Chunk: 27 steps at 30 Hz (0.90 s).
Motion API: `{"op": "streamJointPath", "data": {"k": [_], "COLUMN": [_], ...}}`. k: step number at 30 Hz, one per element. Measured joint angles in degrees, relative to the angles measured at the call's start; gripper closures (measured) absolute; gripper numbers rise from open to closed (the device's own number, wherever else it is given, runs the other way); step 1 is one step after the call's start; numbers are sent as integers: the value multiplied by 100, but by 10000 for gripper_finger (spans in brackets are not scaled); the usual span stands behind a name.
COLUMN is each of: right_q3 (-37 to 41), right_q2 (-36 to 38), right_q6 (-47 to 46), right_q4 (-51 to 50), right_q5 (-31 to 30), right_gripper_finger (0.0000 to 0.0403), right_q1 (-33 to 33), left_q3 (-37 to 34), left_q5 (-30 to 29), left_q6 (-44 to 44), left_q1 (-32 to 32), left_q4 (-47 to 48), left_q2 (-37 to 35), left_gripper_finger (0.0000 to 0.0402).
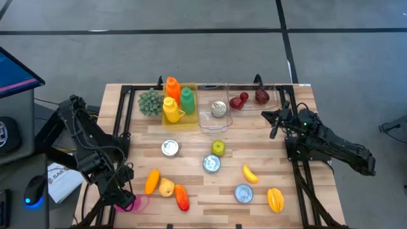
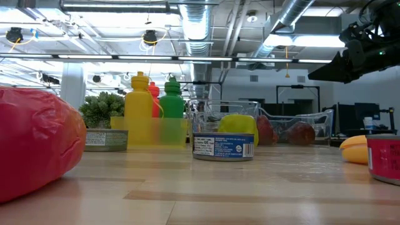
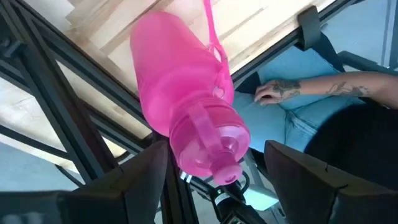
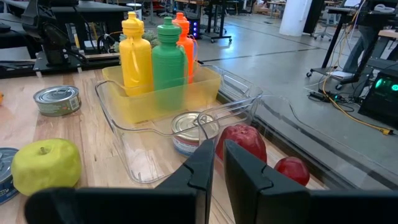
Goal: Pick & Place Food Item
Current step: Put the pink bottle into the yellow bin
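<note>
Right, the left gripper (image 1: 125, 198) is held well above the near-left corner of the table (image 1: 191, 143), fingers part open above a pink bottle (image 1: 129, 203) lying on its side at the table's edge, not squeezing it. In the left wrist view a person's hand (image 3: 273, 92) rests on a lap beyond the edge. The right gripper (image 1: 275, 121) hangs over the far-right side, fingers nearly together w/ only a thin gap, holding nothing, just beside two clear bins. One clear bin (image 4: 149, 163) has a can (image 4: 194, 129) in it; the other clear bin (image 1: 267, 89) holds red fruit (image 1: 239, 100). A yellow tray (image 1: 186, 118) carries yellow, green & orange bottles. Apple (image 1: 218, 147), banana (image 1: 250, 173), cans, peppers lie scattered mid-table.
</note>
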<state>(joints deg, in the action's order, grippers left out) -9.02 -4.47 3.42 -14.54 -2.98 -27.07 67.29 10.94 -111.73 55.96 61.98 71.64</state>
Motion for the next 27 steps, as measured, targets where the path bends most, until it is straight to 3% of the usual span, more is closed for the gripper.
{"op": "streamJointPath", "data": {"k": [27], "right_q3": [0], "right_q2": [0], "right_q6": [1], "right_q4": [0], "right_q5": [-2], "right_gripper_finger": [370], "right_q1": [0], "left_q3": [0], "left_q5": [193], "left_q6": [3], "left_q1": [0], "left_q4": [13], "left_q2": [0], "left_gripper_finger": [222]}}
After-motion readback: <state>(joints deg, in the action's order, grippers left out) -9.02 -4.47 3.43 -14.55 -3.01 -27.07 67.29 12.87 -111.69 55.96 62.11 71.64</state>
